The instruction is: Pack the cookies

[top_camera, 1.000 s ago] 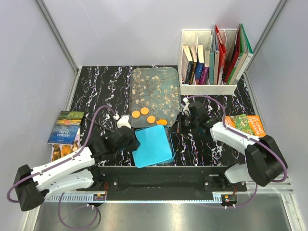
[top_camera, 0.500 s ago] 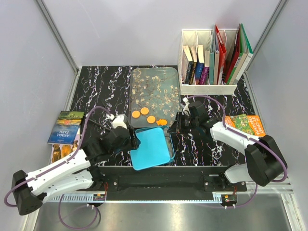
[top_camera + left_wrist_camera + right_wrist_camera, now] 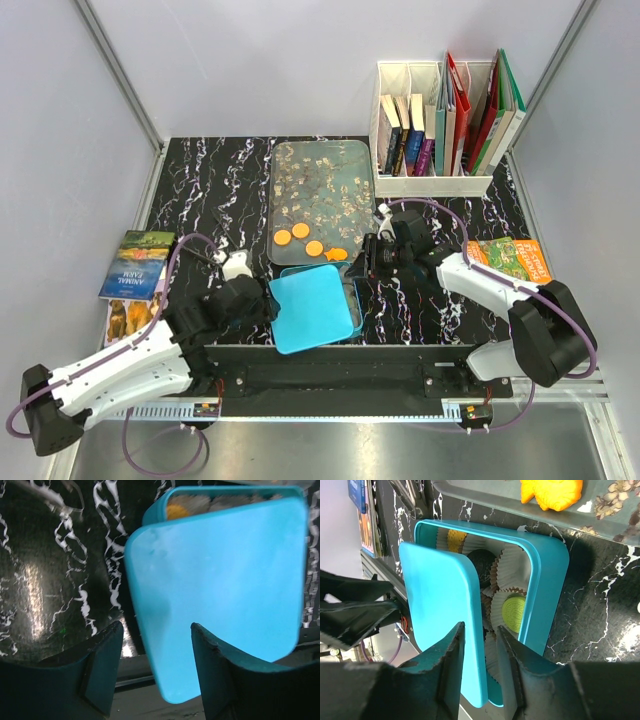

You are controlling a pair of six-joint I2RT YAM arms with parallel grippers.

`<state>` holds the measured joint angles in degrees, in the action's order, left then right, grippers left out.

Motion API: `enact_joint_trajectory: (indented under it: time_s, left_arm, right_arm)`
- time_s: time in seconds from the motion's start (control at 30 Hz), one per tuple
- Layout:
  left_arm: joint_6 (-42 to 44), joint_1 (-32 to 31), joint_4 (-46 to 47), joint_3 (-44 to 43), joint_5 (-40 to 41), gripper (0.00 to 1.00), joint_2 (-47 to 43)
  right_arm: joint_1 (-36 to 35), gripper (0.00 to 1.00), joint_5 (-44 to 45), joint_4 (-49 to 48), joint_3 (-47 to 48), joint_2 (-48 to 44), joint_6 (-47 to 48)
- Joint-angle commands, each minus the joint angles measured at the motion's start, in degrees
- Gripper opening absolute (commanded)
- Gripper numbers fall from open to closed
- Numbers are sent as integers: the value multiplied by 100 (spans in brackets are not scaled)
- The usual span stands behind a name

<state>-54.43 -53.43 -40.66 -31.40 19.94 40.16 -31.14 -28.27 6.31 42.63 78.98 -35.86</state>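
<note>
A blue box (image 3: 357, 300) holds paper cups with a green cookie (image 3: 514, 611), a black one (image 3: 481, 562) and an orange one (image 3: 454, 539). A blue lid (image 3: 315, 305) lies aslant over it, leaving the right side uncovered. Several orange cookies (image 3: 300, 230) lie on the patterned tray (image 3: 340, 190). My right gripper (image 3: 363, 266) has its fingers narrowly astride the lid's edge (image 3: 475, 645), partly open. My left gripper (image 3: 266, 300) is open at the lid's left side; the lid's corner (image 3: 175, 680) shows between its fingers (image 3: 105, 665), untouched.
A white organizer with books (image 3: 440, 120) stands at the back right. Books (image 3: 138, 265) lie at the left edge and a booklet (image 3: 510, 258) at the right. The tray sits just behind the box.
My left arm has drawn back toward the near left. The lid has shifted slightly toward the left. The right gripper has stayed in place.
</note>
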Motion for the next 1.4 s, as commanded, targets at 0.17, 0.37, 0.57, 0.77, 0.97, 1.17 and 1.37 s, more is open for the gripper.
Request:
enact_joint_trajectory:
  time_s: [0.17,0.37,0.57,0.77,0.97,1.17,1.37]
  left_arm:
    - [-234,25,304,344,-140,60,185]
    - [-217,34,743,556,-307,58,290]
    - [-208,26,1209,740,-570,55,528]
    - [-155,26,1377,749,-641,50,677]
    - [-94,26,1421,644,-641,46,747]
    - [-76,26,1412,556,-579,41,651]
    - [55,34,1245,197,-509,34,511]
  right_arm:
    - [-147,44,-223,-138,131,205,105]
    - [-200,45,-223,-138,193,337,114]
    - [-244,45,-205,-182,167,460,114]
    - [-296,45,-266,-244,149,487,96]
    - [-376,38,-293,-261,175,478,96]
    - [-385,24,-179,-261,140,338,70]
    - [-385,16,-91,-121,263,144,61]
